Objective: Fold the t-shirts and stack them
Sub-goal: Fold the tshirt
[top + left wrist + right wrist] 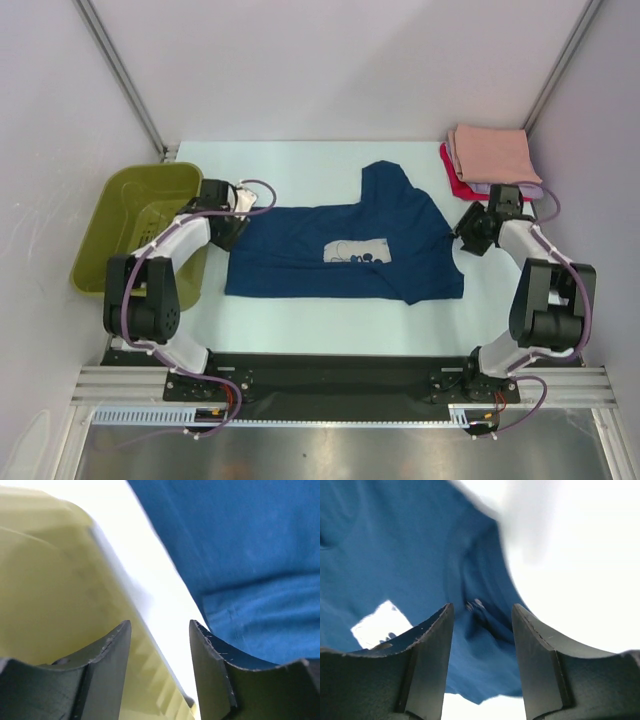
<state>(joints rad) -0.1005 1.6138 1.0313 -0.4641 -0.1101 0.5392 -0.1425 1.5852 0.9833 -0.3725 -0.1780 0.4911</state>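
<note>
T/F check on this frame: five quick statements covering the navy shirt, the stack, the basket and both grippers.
1. The navy t-shirt lies on the table between the two arms. True.
2. The peach t-shirt tops the folded stack at the far right. True.
3. The left gripper is shut on the navy t-shirt's edge. False: its jaws stand open and hold nothing, beside that edge.
4. The basket sits on the right side of the table. False: it sits on the left side.
5. The right gripper is open over the navy t-shirt. True.
</note>
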